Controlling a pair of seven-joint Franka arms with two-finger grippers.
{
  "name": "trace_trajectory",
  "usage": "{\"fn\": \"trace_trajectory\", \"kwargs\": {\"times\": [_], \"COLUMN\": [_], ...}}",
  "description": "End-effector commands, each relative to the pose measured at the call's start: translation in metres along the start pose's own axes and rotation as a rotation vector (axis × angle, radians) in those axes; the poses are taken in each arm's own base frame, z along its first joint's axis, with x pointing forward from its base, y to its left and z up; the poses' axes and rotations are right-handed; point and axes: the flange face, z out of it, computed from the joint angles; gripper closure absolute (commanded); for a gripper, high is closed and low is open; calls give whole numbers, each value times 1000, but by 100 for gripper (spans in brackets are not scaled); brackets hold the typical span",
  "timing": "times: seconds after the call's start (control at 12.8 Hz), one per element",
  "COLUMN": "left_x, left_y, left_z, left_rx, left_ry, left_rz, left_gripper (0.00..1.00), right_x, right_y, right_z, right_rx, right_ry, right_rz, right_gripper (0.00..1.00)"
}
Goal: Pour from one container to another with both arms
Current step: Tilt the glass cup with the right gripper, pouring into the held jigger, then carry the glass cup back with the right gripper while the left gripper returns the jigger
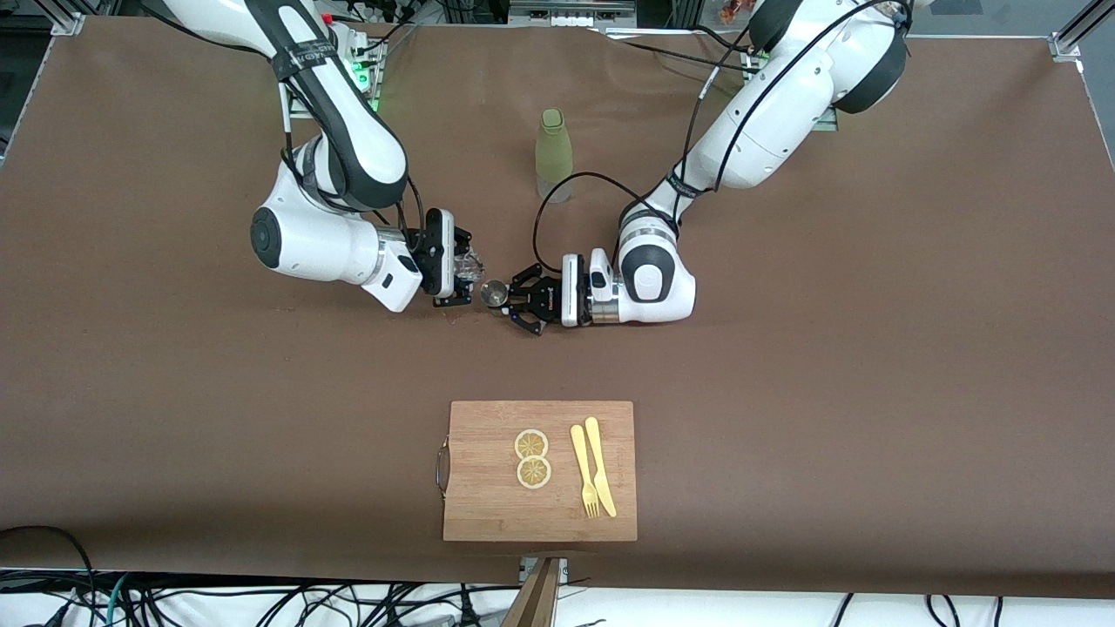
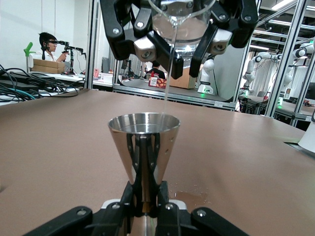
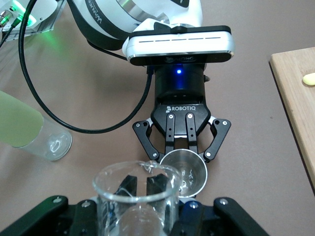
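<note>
Left wrist view: right gripper point(image 2: 178, 46) clamps fragile, slippery clear glass beaker point(image 2: 181, 19), gripped mid-wall, pouring; left gripper point(image 1: 520, 302) pinches light, rigid steel conical jigger point(image 2: 143, 147).

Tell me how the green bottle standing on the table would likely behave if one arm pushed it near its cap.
The green bottle is tall and narrow on a small base, so a high push would probably tip it. Its round body would likely roll once down. The lower part looks clear and perhaps empty, so it may be light.

Glass beaker point(image 3: 135, 196) tilted over steel cup point(image 3: 185, 171), left end effector point(image 3: 181, 147) gripping cup (water pouring)
</note>
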Motion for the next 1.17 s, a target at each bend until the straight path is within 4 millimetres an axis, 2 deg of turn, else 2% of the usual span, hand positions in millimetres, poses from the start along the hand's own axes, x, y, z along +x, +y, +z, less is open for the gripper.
{"fn": "trace_trajectory", "kwargs": {"times": [0.0, 0.31, 0.55, 0.78, 0.94, 1.01, 1.09], "left_x": [10, 10, 9, 15, 20, 20, 23], "left_y": [-1, 0, -2, -8, -8, -11, -11], "left_z": [1, 1, -3, -13, -15, -23, -29], "left_rx": [13, 11, 16, 12, -1, 4, -18], "left_ry": [0, 1, -1, -9, -5, -6, -9], "left_rz": [11, 11, 9, 29, 38, 39, 52], "left_gripper": [100, 100, 100, 100, 100, 100, 100], "right_x": [10, 16, 3, -24, -53, -63, -88], "right_y": [-4, -7, -3, 1, 9, 10, 18], "right_z": [-9, -27, -49, -68, -85, -90, -101], "right_rx": [-16, -26, -11, -5, -10, 10, 15], "right_ry": [25, 103, 194, 372, 429, 453, 476], "right_rz": [19, 43, 41, 36, 1, 4, 22], "right_gripper": [87, 87, 87, 87, 87, 87, 87]}}
